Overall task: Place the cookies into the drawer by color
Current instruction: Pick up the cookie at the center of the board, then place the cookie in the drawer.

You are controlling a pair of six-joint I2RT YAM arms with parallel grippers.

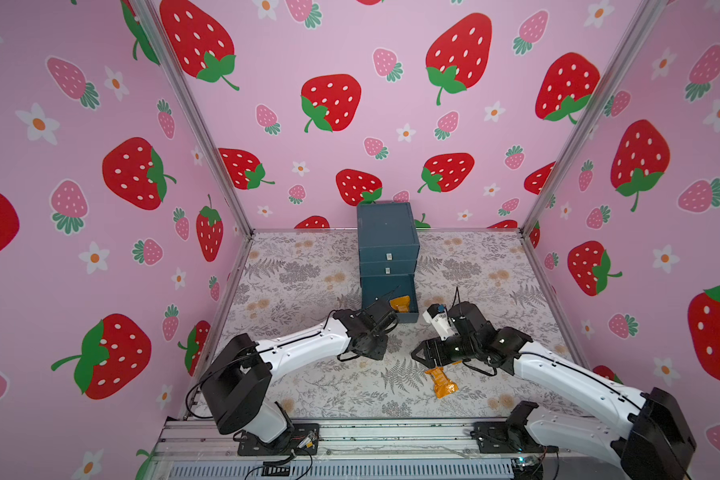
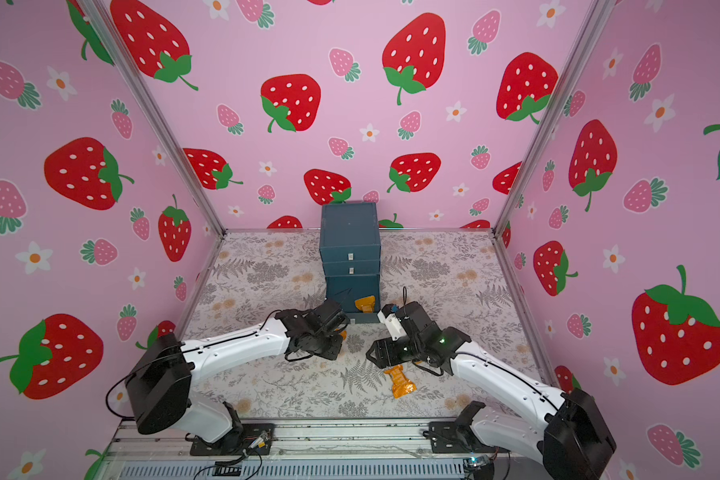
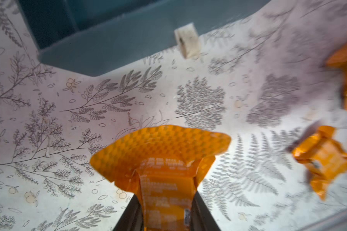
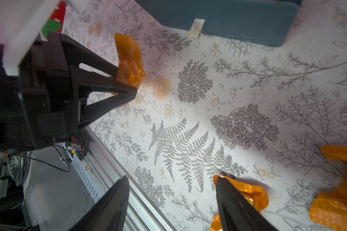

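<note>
The teal drawer (image 1: 387, 232) cabinet stands at the back, its bottom drawer (image 1: 385, 291) pulled out with one orange cookie (image 1: 400, 303) inside. Just in front of that drawer, my left gripper (image 3: 165, 195) is shut on another orange cookie (image 3: 160, 152), gripped by its narrow middle; the same gripper (image 1: 389, 322) shows in both top views. My right gripper (image 4: 172, 178) is open well above the mat, not touching an orange cookie (image 4: 254, 194). That cookie (image 1: 441, 380) lies under the right gripper (image 1: 418, 355). No green or black cookies show.
A further orange cookie (image 4: 337, 200) lies on the mat beside the right gripper. The drawer's white pull tab (image 3: 186, 40) sticks out toward the left gripper. The metal front rail (image 4: 116, 160) runs close to the right gripper. Pink walls enclose three sides.
</note>
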